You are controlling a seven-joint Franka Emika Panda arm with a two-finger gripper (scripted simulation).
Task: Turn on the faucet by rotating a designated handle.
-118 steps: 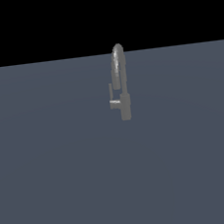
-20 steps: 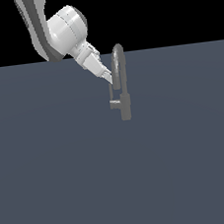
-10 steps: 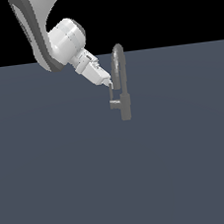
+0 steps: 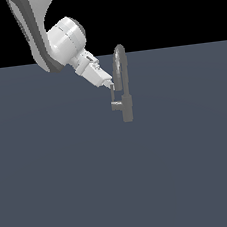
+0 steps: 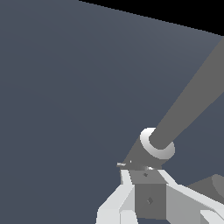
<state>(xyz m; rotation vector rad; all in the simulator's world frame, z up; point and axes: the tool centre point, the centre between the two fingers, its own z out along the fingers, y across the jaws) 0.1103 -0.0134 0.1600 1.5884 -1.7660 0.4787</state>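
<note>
Reaching in from the exterior view's left, my tool [image 4: 111,83] meets the handle [image 4: 114,97] beside the faucet [image 4: 123,84]. Whether it grips, I cannot tell.

A glossy white arm [image 4: 41,39] with grey seams, a bulbous round wrist joint and a boxy white hand [image 4: 111,84].

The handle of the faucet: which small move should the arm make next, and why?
Probably a short sideways push on the rod. In the exterior view the pincer sits at the top of the handle, its fingertip on the side facing the faucet, so pushing there should rotate it. Whether they touch is unclear.
</note>
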